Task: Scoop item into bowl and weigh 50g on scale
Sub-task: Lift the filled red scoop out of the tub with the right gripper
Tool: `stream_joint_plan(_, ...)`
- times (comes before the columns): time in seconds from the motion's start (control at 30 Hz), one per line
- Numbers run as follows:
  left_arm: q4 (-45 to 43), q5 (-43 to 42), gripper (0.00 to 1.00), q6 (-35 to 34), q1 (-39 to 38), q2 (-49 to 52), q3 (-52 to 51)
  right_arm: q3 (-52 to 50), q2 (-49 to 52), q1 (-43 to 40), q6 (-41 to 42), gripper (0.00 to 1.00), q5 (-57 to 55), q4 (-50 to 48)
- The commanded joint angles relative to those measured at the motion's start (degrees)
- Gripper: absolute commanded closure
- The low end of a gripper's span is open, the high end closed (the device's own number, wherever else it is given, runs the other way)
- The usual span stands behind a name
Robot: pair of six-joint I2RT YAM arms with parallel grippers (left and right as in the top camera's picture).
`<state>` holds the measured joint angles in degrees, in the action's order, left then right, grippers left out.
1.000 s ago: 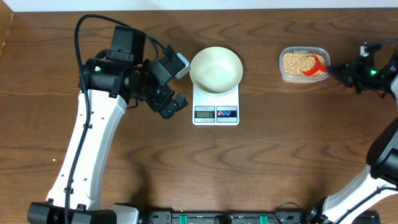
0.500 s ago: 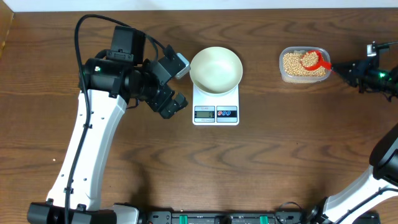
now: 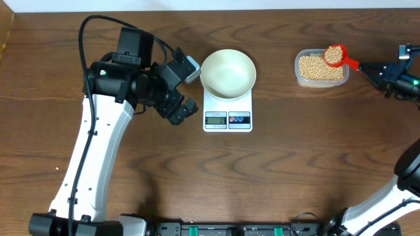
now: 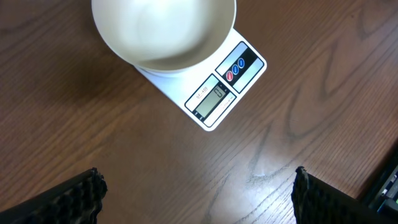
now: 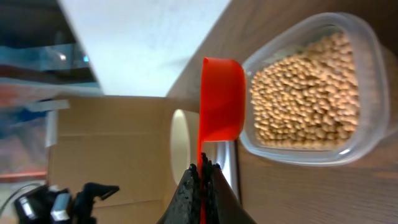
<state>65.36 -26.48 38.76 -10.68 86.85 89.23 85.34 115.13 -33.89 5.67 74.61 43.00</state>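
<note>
Overhead, the red scoop [image 3: 346, 62] holds beans [image 3: 334, 55] above the tub [image 3: 299, 78]; that view and the right wrist view both show the right pincer [image 5: 202, 171] clamped on its handle. The left pincer [image 4: 199, 202] stands apart beside the scale [image 4: 217, 93] bearing the bowl [image 4: 163, 31].
</note>
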Motion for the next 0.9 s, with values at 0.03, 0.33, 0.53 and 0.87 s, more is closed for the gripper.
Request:
stream_joint_plan(0.03, 0.1, -0.5, 0.02, -0.5, -0.2, -0.5, -0.2, -0.1, 0.8, -1.3, -2.2, 0.99, 9.5, -0.2)
stream_joint_plan(0.33, 0.1, -0.5, 0.02, -0.5, -0.2, -0.5, -0.2, -0.1, 0.8, -1.2, -0.4, 0.99, 13.2, -0.4)
stream_joint_plan(0.53, 0.1, -0.5, 0.02, -0.5, -0.2, -0.5, -0.2, -0.1, 0.8, -0.2, 1.2, 0.99, 13.2, -0.4)
stream_joint_plan(0.87, 0.1, -0.5, 0.02, -0.5, -0.2, -0.5, -0.2, -0.1, 0.8, 7.6, 15.7, 0.99, 11.9, -13.9)
